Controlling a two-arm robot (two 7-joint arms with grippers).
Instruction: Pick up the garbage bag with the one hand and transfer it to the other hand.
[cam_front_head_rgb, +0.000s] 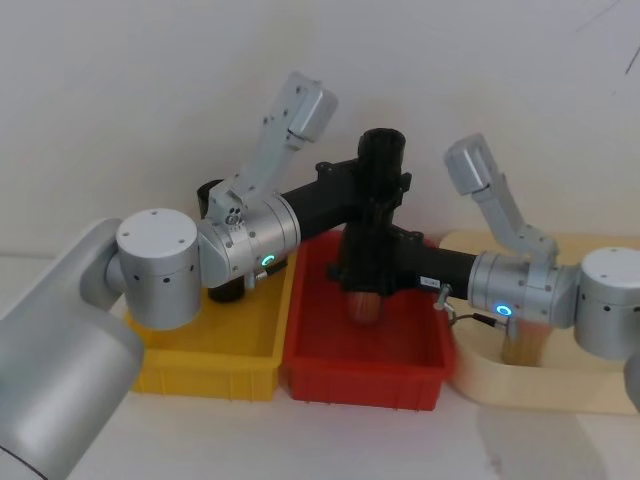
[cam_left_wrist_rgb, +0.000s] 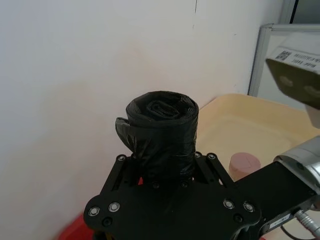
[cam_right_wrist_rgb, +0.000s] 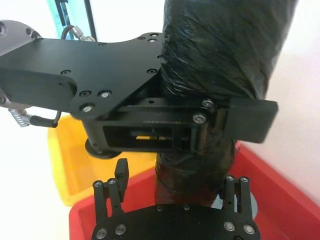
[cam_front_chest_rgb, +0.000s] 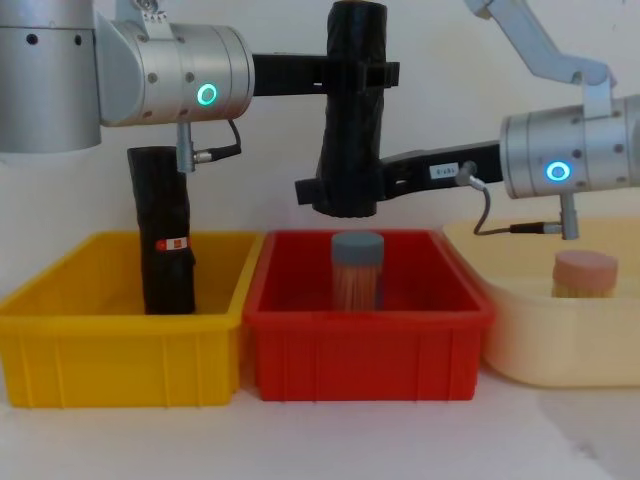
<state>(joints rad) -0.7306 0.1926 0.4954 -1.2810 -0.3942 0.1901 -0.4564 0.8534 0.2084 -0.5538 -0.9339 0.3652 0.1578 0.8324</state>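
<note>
I hold the garbage bag (cam_front_chest_rgb: 352, 110) upright in the air above the red bin (cam_front_chest_rgb: 370, 335). My left gripper (cam_front_chest_rgb: 372, 73) is clamped around its upper part, and my right gripper (cam_front_chest_rgb: 325, 190) is open around its lower end.

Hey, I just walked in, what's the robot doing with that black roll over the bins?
It is mid-handover. The left gripper holds the garbage bag upright by its upper part, above the red bin. The right gripper has its jaws around the roll's lower end, though they have not closed on it yet. A second black roll with a sticker stands in the yellow bin.
</note>
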